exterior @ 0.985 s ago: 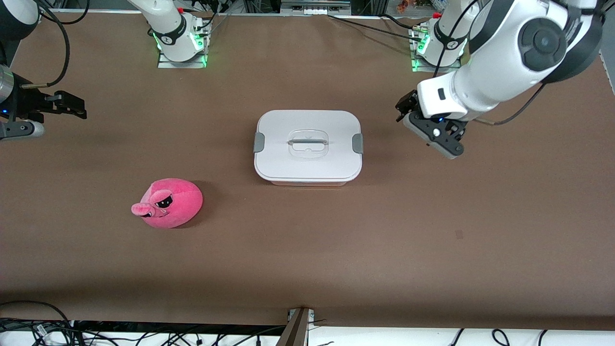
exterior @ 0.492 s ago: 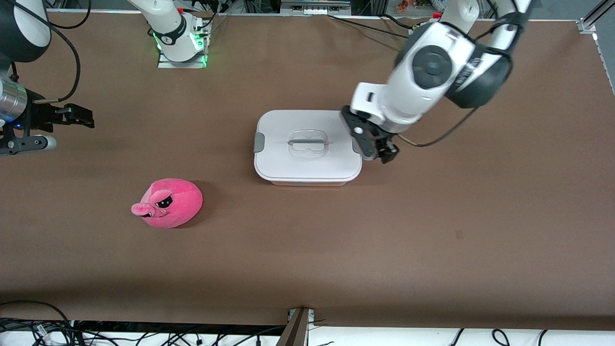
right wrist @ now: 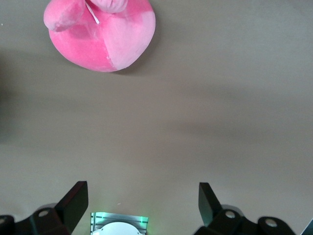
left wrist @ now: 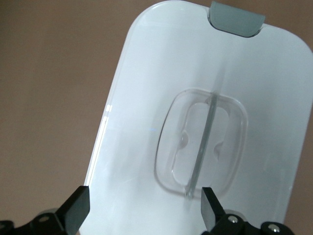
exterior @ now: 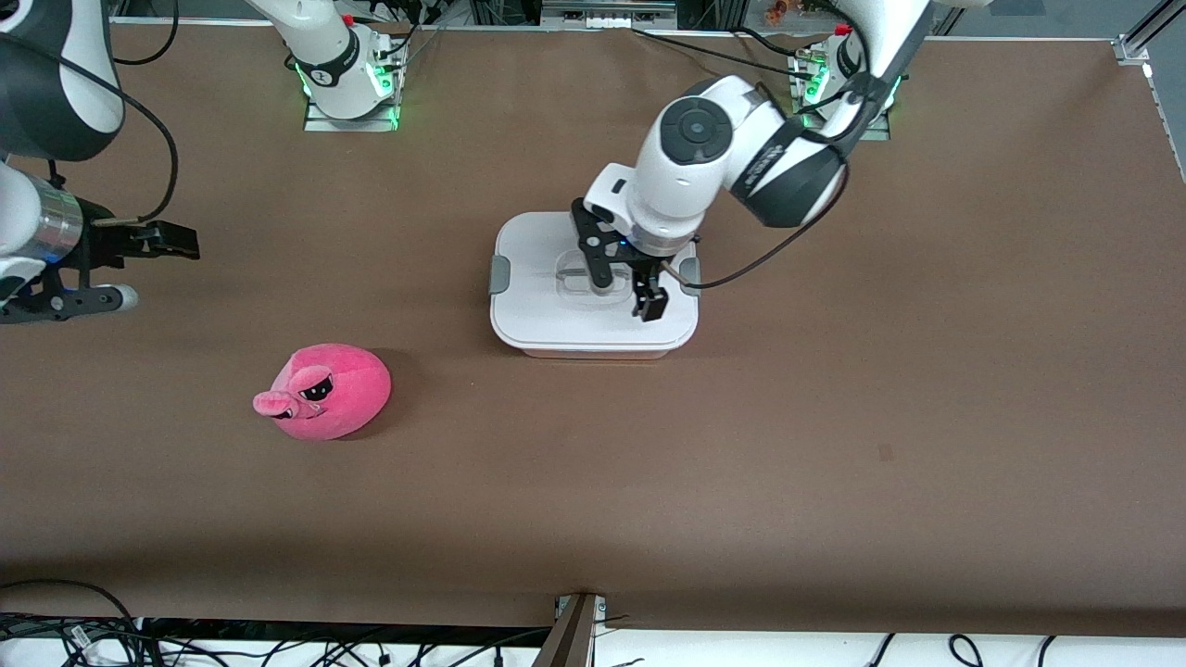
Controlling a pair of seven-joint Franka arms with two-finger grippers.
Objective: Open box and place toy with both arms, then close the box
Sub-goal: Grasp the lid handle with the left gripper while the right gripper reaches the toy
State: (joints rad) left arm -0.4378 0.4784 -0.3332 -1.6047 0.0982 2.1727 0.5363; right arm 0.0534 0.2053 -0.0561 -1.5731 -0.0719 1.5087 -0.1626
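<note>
From the front, the box (exterior: 593, 320) sits closed in the middle of the brown table (exterior: 834, 482), white lid on, a grey clip (exterior: 499, 274) at the end toward the right arm. The left gripper (exterior: 626, 292) hangs over the lid at the clear handle (exterior: 579, 278), jaws spread wide and holding nothing. The toy (exterior: 324, 404) lies nearer the camera than the box, toward the right arm's end, with bare table all around it. The right gripper (exterior: 157, 243) is up over the table's edge at that end, well apart from both, jaws open and empty.

In the left wrist view, the lid fills the frame; the handle (left wrist: 201, 142) lies between the two dark fingertips (left wrist: 78, 208), neither touching it.

In the right wrist view, the toy (right wrist: 100, 34) lies on open table, well clear of the spread fingertips (right wrist: 76, 198).
</note>
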